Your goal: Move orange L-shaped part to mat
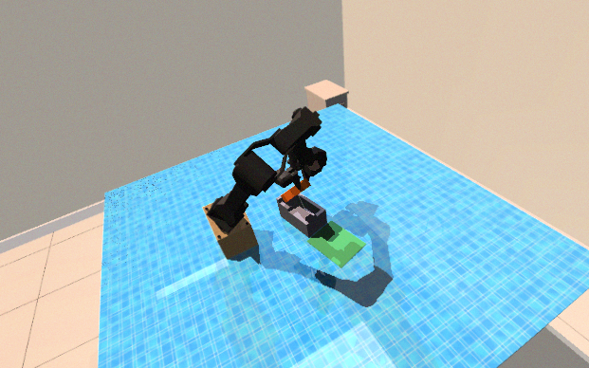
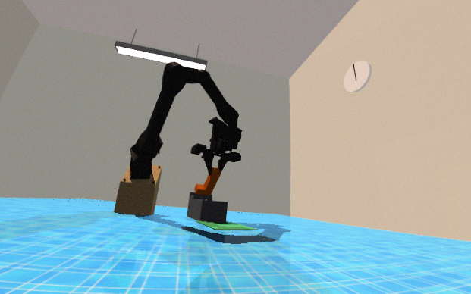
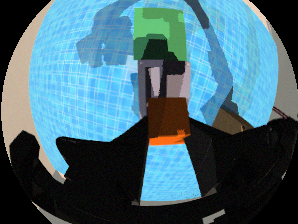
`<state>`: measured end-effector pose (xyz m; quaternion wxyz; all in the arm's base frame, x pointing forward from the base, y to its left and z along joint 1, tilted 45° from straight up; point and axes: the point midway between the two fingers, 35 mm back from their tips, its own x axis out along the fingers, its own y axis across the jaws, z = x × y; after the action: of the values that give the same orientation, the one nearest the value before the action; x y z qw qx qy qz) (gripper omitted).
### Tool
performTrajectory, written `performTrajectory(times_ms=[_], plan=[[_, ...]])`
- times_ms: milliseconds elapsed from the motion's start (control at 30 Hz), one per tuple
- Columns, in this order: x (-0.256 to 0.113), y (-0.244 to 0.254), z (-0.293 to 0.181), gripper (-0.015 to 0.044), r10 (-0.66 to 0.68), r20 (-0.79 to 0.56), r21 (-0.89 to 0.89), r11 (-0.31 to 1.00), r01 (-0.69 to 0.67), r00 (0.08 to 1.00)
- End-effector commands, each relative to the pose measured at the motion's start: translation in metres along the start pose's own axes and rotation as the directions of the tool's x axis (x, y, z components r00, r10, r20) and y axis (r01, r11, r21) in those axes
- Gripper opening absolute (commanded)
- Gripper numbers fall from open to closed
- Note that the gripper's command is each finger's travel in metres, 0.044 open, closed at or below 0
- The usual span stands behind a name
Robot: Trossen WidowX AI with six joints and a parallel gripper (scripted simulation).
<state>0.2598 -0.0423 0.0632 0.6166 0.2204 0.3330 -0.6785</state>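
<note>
The orange L-shaped part is out of the pocket, steeply tilted, with its L-shaped end low. My gripper is shut on its upper end. The low end hangs just over the end of the grey tray nearer the arm's base; whether it touches the rim I cannot tell. The pocket shows open below. The green mat lies flat beside the tray, partly in shadow, with nothing on it.
The arm's wooden base block stands on the blue checked table top, left of the tray in the top and exterior views. The tray walls rise above the mat. A pale box stands beyond the far table corner.
</note>
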Motion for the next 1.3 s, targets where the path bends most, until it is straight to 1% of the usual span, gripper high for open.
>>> performTrajectory(times_ms=[0,200,1267], plan=[[-0.006,0.002,0.001,0.0000,0.011,-0.007,0.013,1.000,-0.010,1.000],[-0.006,0.001,0.009,0.0000,0.011,-0.008,0.013,1.000,-0.011,1.000],[-0.002,-0.013,0.143,0.0000,0.011,-0.001,0.015,1.000,-0.011,1.000]])
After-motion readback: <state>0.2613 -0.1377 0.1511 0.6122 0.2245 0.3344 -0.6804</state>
